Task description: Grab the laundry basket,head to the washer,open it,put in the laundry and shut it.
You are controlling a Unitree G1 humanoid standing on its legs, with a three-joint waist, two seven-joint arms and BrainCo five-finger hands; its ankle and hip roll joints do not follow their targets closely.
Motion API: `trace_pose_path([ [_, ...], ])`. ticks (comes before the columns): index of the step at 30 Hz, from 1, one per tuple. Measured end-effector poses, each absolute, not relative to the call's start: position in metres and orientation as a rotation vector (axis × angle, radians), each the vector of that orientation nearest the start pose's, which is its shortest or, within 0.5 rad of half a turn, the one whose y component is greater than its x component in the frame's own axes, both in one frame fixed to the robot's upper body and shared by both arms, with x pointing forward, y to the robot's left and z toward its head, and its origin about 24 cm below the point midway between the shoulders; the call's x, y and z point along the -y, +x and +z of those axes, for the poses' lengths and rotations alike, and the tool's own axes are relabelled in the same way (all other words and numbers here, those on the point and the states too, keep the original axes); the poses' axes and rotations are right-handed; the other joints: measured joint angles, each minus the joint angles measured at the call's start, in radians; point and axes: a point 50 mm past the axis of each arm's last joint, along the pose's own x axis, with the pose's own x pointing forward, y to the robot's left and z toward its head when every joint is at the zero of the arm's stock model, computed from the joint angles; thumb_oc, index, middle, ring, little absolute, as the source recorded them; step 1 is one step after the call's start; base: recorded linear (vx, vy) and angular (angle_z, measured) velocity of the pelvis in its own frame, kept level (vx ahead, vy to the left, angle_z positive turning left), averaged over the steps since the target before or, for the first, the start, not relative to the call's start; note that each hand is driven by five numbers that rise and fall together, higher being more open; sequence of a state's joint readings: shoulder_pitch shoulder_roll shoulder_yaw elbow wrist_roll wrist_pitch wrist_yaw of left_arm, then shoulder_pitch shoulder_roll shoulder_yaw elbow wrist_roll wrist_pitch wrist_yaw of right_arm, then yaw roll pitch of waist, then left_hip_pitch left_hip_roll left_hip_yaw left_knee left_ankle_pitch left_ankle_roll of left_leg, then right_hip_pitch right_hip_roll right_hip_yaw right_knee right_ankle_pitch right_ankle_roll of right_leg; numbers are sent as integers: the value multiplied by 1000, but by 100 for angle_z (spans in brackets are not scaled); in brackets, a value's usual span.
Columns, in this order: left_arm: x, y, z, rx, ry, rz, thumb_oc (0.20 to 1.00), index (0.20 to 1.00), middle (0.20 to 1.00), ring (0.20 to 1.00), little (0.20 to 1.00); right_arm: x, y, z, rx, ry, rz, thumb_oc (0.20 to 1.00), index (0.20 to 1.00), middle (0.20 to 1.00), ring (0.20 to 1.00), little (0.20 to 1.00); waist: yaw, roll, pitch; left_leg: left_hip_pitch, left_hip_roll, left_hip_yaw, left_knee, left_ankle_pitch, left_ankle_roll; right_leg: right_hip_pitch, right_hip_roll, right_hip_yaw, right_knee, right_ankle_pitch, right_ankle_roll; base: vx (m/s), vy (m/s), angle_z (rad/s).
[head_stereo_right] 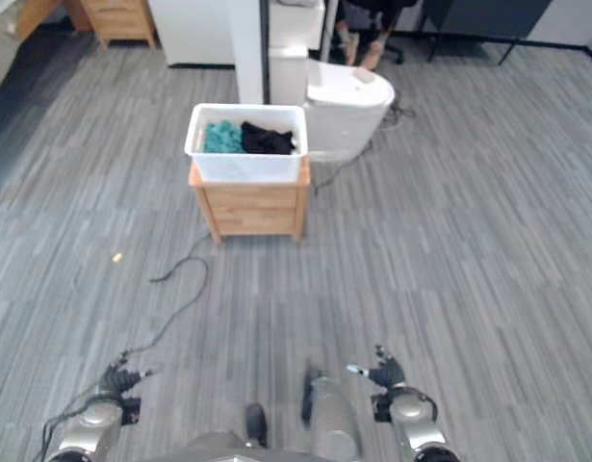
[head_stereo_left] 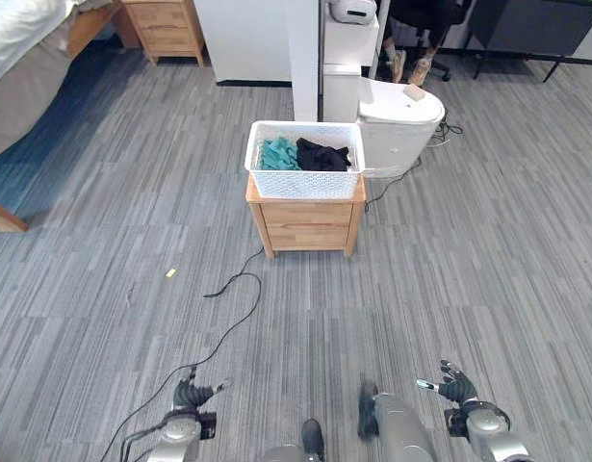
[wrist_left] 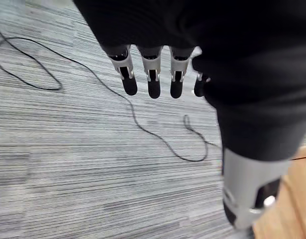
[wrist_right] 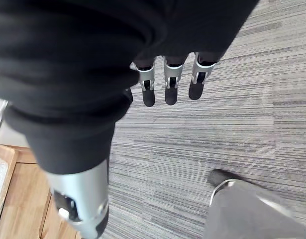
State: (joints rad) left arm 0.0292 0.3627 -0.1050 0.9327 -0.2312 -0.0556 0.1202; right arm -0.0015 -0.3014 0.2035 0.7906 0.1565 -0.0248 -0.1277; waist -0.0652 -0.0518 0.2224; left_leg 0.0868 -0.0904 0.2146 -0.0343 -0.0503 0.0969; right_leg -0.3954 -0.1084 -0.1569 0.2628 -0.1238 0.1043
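You have the white laundry basket sitting on top of a small wooden nightstand, straight ahead of you and well apart from both hands. Inside it you can see a teal cloth on the left side and a black garment beside it on the right, the two touching in the middle. Just behind and to the right of the basket stands a white toilet, close to the nightstand's rear corner. Your left hand hangs low at the near edge of the head views, on the left, over the grey striped carpet; in its wrist view the fingers are straight and relaxed, pointing down at the floor and holding nothing. Your right hand hangs low on the right in the same way, and its wrist view shows its fingers straight and loose as well, with bare carpet past them and nothing in the palm. Neither set of fingers touches the basket or the clothes; the whole stretch of carpet lies between them and the nightstand. A wooden dresser stands far off at the upper left, next to a bed.
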Motion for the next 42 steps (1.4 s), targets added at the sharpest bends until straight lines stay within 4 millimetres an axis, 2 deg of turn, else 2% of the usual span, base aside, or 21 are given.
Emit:
trace_pose_path([
  [1, -274, 136, -124, -908, 219, 302, 1000, 1000, 1000, 1000, 1000, 227, 177, -110, -771, -268, -111, 1000, 1000, 1000, 1000, 1000, -12, -9, 5, 22, -8, -9, 1, -29, -10, -28, 3, -1, -66, 59, 1, 395, -81, 16],
  [3, -270, 132, -127, -924, 208, 297, 1000, 1000, 1000, 1000, 1000, 231, 169, -115, -813, -270, -125, 1000, 1000, 1000, 1000, 1000, -18, -13, 7, 75, -8, -25, 6, -64, -25, -23, -1, -34, -164, 92, 4, 501, -140, 23],
  [6, -263, 138, -125, -897, 212, 264, 1000, 1000, 1000, 1000, 1000, 238, 153, -120, -851, -258, -156, 1000, 1000, 1000, 1000, 1000, -33, -10, 6, 128, 9, -95, 22, -123, -56, 25, -5, -14, -132, 136, -11, 378, -159, 66],
  [7, -256, 143, -124, -878, 200, 242, 1000, 1000, 1000, 1000, 1000, 244, 152, -120, -858, -268, -169, 1000, 1000, 1000, 1000, 1000, -47, 29, 3, 146, 61, -124, 52, -144, -91, 48, 20, -31, -95, 182, -28, 350, -190, 76],
  [8, -254, 146, -124, -873, 199, 237, 1000, 1000, 1000, 1000, 1000, 245, 151, -120, -862, -266, -178, 1000, 1000, 1000, 1000, 1000, -53, 31, 0, 143, 66, -124, 85, -144, -98, 62, 27, -35, -98, 201, -45, 283, -176, 78],
  [10, -252, 146, -124, -871, 191, 234, 1000, 1000, 1000, 1000, 1000, 248, 166, -114, -829, -266, -190, 1000, 1000, 1000, 1000, 1000, -58, 33, -1, 80, 96, -109, 300, -124, -135, 131, 51, -55, -129, 220, -85, 222, -127, 19],
  [11, -251, 142, -126, -882, 187, 233, 1000, 1000, 1000, 1000, 1000, 253, 173, -108, -797, -282, -193, 1000, 1000, 1000, 1000, 1000, -48, 26, -5, 22, 114, -103, 461, -78, -183, 183, 58, -41, -163, 248, -166, 253, -94, -34],
  [13, -244, 132, -132, -913, 168, 229, 1000, 1000, 1000, 1000, 1000, 263, 180, -100, -756, -313, -202, 1000, 1000, 1000, 1000, 1000, -37, 53, -20, 3, 140, -118, 521, -108, -218, 217, 93, -35, -179, 250, -195, 307, -62, -28],
  [14, -244, 140, -130, -895, 170, 225, 1000, 1000, 1000, 1000, 1000, 266, 183, -97, -745, -322, -207, 1000, 1000, 1000, 1000, 1000, -42, 49, -19, -57, 153, -103, 547, -128, -210, 247, 97, -27, -214, 232, -219, 241, -16, 4],
  [16, -245, 152, -124, -854, 176, 216, 1000, 1000, 1000, 1000, 1000, 265, 182, -99, -762, -314, -206, 1000, 1000, 1000, 1000, 1000, -27, 18, -9, -111, 134, -74, 426, -132, -204, 302, 94, -15, -273, 230, -209, 204, 23, 2],
  [18, -244, 153, -123, -848, 176, 213, 1000, 1000, 1000, 1000, 1000, 264, 182, -100, -765, -312, -206, 1000, 1000, 1000, 1000, 1000, -26, 11, -5, -135, 139, -61, 346, -118, -198, 321, 103, -22, -283, 235, -210, 199, 54, -24],
  [19, -246, 150, -123, -856, 180, 214, 1000, 1000, 1000, 1000, 1000, 262, 179, -102, -775, -315, -195, 1000, 1000, 1000, 1000, 1000, -10, 2, -2, -177, 147, -62, 145, -39, -200, 393, 139, 6, -347, 218, -177, 515, 241, -55],
  [20, -247, 147, -124, -866, 182, 214, 1000, 1000, 1000, 1000, 1000, 260, 173, -106, -797, -310, -194, 1000, 1000, 1000, 1000, 1000, -13, -3, 2, -231, 158, -65, 56, 88, -194, 418, 160, -1, -344, 215, -185, 449, 213, -53],
  [26, -254, 137, -129, -906, 180, 248, 1000, 1000, 1000, 1000, 1000, 264, 166, -109, -822, -319, -220, 1000, 1000, 1000, 1000, 1000, -1, 26, 1, -267, 195, -91, 22, 181, -194, 487, 203, 66, -344, 160, -173, 351, 211, -32],
  [31, -254, 134, -131, -926, 184, 252, 1000, 1000, 1000, 1000, 1000, 264, 162, -113, -849, -320, -225, 1000, 1000, 1000, 1000, 1000, -4, 47, -13, -234, 180, -88, 55, 187, -177, 527, 188, 96, -344, 124, -163, 228, 205, -16],
  [33, -254, 136, -131, -930, 185, 251, 1000, 1000, 1000, 1000, 1000, 262, 163, -114, -854, -317, -219, 1000, 1000, 1000, 1000, 1000, 8, 45, -13, -193, 155, -65, 55, 153, -127, 515, 158, 121, -295, 84, -128, 141, 201, -40],
  [34, -255, 131, -132, -941, 187, 253, 1000, 1000, 1000, 1000, 1000, 264, 162, -113, -854, -324, -218, 1000, 1000, 1000, 1000, 1000, 15, 60, -15, -152, 148, -39, 23, 140, -81, 463, 146, 135, -150, 14, -99, 117, 176, -43],
  [36, -264, 138, -125, -908, 214, 270, 1000, 1000, 1000, 1000, 1000, 256, 169, -111, -824, -319, -195, 1000, 1000, 1000, 1000, 1000, 15, 52, -19, -129, 114, -11, 18, 122, -40, 353, 99, 132, 74, -46, -66, 120, 139, -36],
  [38, -276, 144, -118, -881, 247, 290, 1000, 1000, 1000, 1000, 1000, 248, 177, -105, -778, -310, -172, 1000, 1000, 1000, 1000, 1000, 22, 38, -20, -131, 75, 18, 21, 110, -30, 250, 9, 89, 213, -87, -65, 142, 35, -35],
  [39, -278, 147, -116, -870, 255, 292, 1000, 1000, 1000, 1000, 1000, 247, 180, -104, -766, -310, -168, 1000, 1000, 1000, 1000, 1000, 22, 37, -20, -127, 65, 18, 16, 103, -33, 230, -11, 79, 214, -93, -56, 156, 11, -21],
  [42, -288, 146, -113, -867, 270, 320, 1000, 1000, 1000, 1000, 1000, 236, 188, -103, -750, -315, -128, 1000, 1000, 1000, 1000, 1000, 34, 31, -18, -111, 58, 23, 10, 84, -41, 172, -16, 71, 173, -86, -40, 143, -26, -18],
])
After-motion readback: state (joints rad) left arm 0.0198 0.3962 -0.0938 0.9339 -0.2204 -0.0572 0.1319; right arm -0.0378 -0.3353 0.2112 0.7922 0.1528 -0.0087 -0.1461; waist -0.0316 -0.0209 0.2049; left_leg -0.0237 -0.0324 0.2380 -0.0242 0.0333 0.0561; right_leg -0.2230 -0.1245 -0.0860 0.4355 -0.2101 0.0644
